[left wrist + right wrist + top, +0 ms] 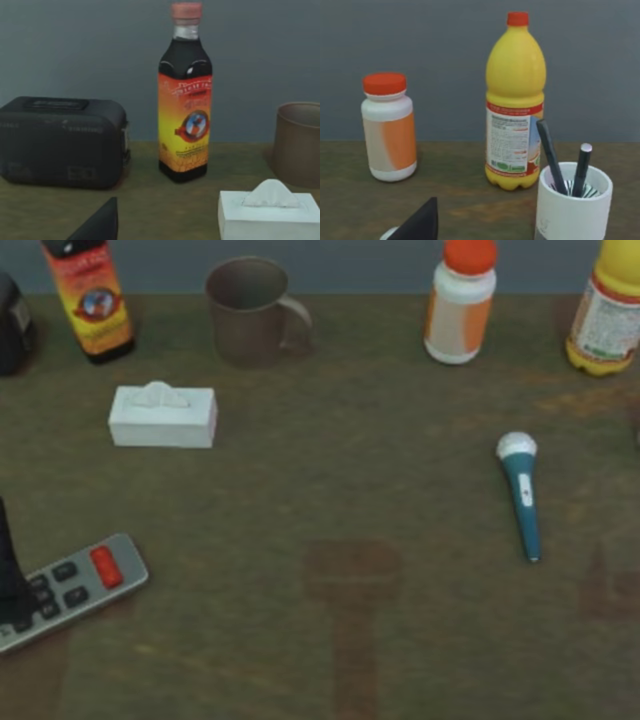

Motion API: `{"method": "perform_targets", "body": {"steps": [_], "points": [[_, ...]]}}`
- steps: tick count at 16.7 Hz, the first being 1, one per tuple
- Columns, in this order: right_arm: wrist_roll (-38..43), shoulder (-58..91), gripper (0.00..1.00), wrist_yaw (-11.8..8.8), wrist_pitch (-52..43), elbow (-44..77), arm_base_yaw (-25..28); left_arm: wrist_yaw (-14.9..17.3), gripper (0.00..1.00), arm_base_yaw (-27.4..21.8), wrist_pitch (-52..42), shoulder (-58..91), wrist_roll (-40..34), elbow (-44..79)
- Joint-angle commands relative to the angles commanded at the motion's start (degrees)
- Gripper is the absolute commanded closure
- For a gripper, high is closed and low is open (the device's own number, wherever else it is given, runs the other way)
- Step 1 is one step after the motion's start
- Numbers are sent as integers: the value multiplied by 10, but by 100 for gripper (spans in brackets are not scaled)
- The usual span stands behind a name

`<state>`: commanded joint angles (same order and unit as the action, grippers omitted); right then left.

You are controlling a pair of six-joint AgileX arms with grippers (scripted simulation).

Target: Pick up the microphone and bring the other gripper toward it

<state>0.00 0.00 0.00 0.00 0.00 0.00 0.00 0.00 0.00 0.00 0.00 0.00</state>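
The microphone (521, 495) lies flat on the table's right half, its white head toward the back and its teal handle toward the front. Nothing touches it. In the right wrist view a sliver of its white head (390, 234) peeks out beside a black tip of my right gripper (422, 222), which is outside the top view. My left arm (10, 575) stands at the table's left edge over the remote. A black tip of my left gripper (102, 222), the other gripper, shows in the left wrist view, far from the microphone.
Along the back stand a black box (12, 335), a dark sauce bottle (88, 300), a brown mug (250, 310), a white jar (460, 305) and a yellow bottle (605, 310). A tissue box (163, 416), a grey remote (75, 590) and a pen cup (572, 205) are nearer.
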Motion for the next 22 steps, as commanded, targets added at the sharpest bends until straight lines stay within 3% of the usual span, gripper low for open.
{"method": "perform_targets", "body": {"steps": [4,8,22], "points": [[4,18,0,0,-10,17,5,0,0,0,0,0,0,0],[29,126,0,2,-68,108,27,0,0,0,0,0,0,0],[167,900,0,18,-415,615,154,0,0,0,0,0,0,0]]}}
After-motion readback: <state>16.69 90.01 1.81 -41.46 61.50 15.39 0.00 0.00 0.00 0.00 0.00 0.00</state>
